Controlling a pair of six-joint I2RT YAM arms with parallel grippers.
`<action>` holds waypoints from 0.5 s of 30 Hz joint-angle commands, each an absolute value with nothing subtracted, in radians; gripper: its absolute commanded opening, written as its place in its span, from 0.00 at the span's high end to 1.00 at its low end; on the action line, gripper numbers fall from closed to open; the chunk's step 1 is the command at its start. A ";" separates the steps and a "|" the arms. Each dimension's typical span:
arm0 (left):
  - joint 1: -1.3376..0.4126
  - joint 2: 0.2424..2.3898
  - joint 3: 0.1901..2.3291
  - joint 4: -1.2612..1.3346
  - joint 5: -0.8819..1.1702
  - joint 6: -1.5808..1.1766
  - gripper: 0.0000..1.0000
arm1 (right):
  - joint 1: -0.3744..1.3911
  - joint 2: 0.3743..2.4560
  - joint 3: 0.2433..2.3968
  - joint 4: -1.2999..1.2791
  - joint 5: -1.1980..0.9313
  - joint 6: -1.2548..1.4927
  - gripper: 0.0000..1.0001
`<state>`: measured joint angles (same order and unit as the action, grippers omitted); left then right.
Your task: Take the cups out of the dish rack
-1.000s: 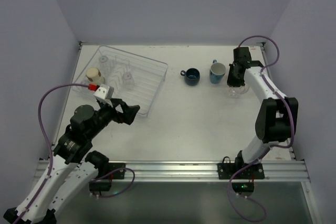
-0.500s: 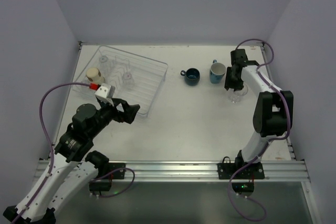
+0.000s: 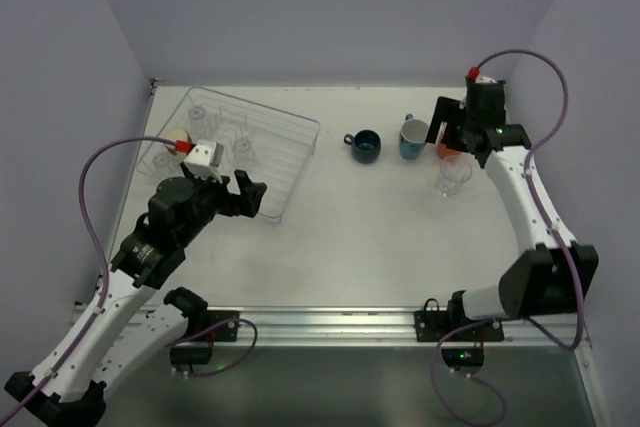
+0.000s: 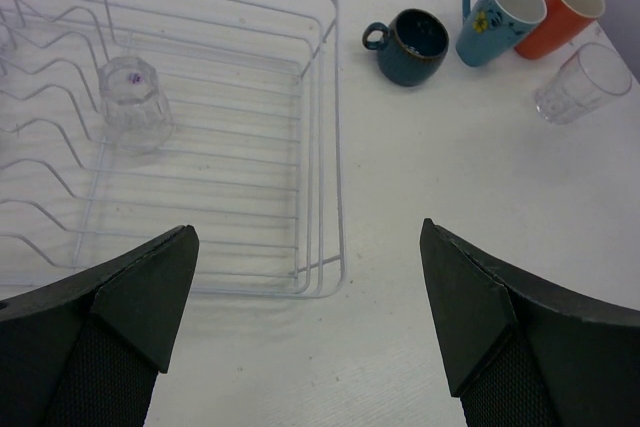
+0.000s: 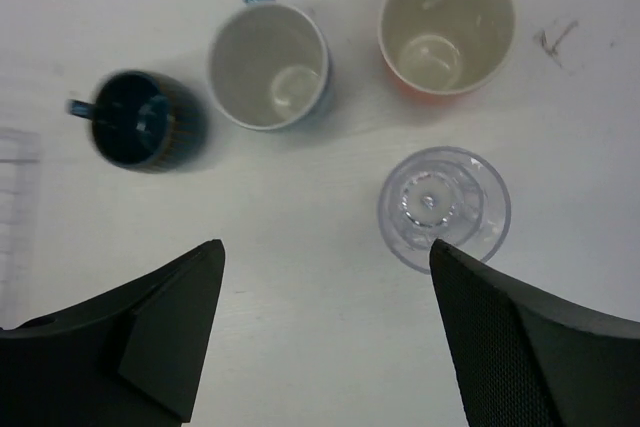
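The clear dish rack [image 3: 306,143] [image 4: 331,97] lies at the far left, and its corner shows in the right wrist view [image 5: 14,146]. Inside it stand a cream cup [image 3: 177,134] and three upturned clear tumblers. On the table to the right are a dark blue cup [image 3: 364,145] [image 4: 415,45] [image 5: 145,132], a light blue mug [image 3: 414,137] [image 4: 500,17] [image 5: 270,77], an orange cup [image 3: 445,151] [image 4: 567,9] [image 5: 445,25] and an upright clear tumbler [image 3: 452,177] [image 4: 582,82] [image 5: 443,207]. My right gripper [image 3: 450,139] [image 5: 326,247] hangs open above them, holding nothing. My left gripper [image 3: 250,197] [image 4: 308,237] is open at the rack's near right corner.
Grey walls enclose the white table on three sides. The metal rail with both arm bases [image 3: 330,322] runs along the near edge. A small dark mark [image 5: 553,39] is on the table right of the orange cup.
My right gripper has opened, let go of the clear tumbler on the table and lifted away toward the back. My left arm has moved a little forward toward the rack.
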<state>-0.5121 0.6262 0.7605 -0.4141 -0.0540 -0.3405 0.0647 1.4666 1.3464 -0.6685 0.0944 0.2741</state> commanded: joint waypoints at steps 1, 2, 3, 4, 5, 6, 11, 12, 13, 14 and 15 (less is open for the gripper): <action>-0.514 0.710 0.877 -0.368 -0.167 -0.367 0.00 | 0.110 1.255 1.274 -0.511 -0.021 0.336 0.14; -0.514 0.733 0.893 -0.362 -0.211 -0.379 0.00 | 0.127 1.215 1.200 -0.477 -0.041 0.347 0.14; -0.514 0.785 0.909 -0.361 -0.233 -0.383 0.00 | 0.161 1.139 1.162 -0.438 -0.057 0.369 0.14; -0.514 0.813 0.925 -0.359 -0.253 -0.387 0.00 | 0.179 1.105 1.119 -0.369 -0.072 0.388 0.15; -0.515 0.842 0.951 -0.350 -0.300 -0.393 0.00 | 0.198 1.076 1.044 -0.336 -0.107 0.400 0.15; -0.514 0.906 0.963 -0.347 -0.317 -0.399 0.00 | 0.237 1.025 1.013 -0.284 -0.121 0.425 0.16; -0.493 1.112 1.064 -0.325 -0.425 -0.399 0.01 | 0.314 0.911 0.806 -0.117 -0.212 0.500 0.18; -0.480 1.184 1.080 -0.325 -0.426 -0.400 0.03 | 0.327 0.898 0.784 -0.073 -0.236 0.512 0.19; -0.465 1.218 1.097 -0.324 -0.420 -0.403 0.04 | 0.330 0.878 0.764 -0.057 -0.244 0.518 0.19; -0.437 1.253 1.112 -0.315 -0.408 -0.405 0.05 | 0.330 0.870 0.735 -0.045 -0.251 0.520 0.19; -0.427 1.317 1.139 -0.307 -0.416 -0.403 0.07 | 0.331 0.864 0.724 -0.034 -0.265 0.519 0.19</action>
